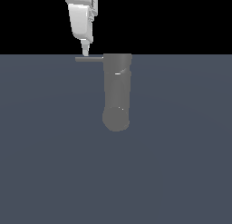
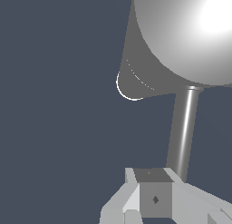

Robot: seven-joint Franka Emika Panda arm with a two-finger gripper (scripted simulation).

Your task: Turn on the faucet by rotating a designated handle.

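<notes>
Nearest your wrist camera, the gripper [image 2: 154, 191] sits at the handle's [image 2: 183, 128] outer end; you cannot tell whether it is released or clenched. Beyond, the rod joins the faucet [image 2: 181, 32], which stands mid-floor [image 1: 45, 150], handle toward the exterior view's left.

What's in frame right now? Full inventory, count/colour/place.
faucet: 1, matte grey thick cylinder with a rounded near end, centre of the exterior view, on the floor.
handle: 1, thin grey rod, sticking out from the faucet's far end toward the exterior view's left.
floor: 1, flat slate blue, fills the lower part of the exterior view.
background: black, above the floor.
arm: 1, white, coming down from the top.
gripper: 1, white and grey, right at the handle near its outer end; contact and jaw state unclear.
</notes>
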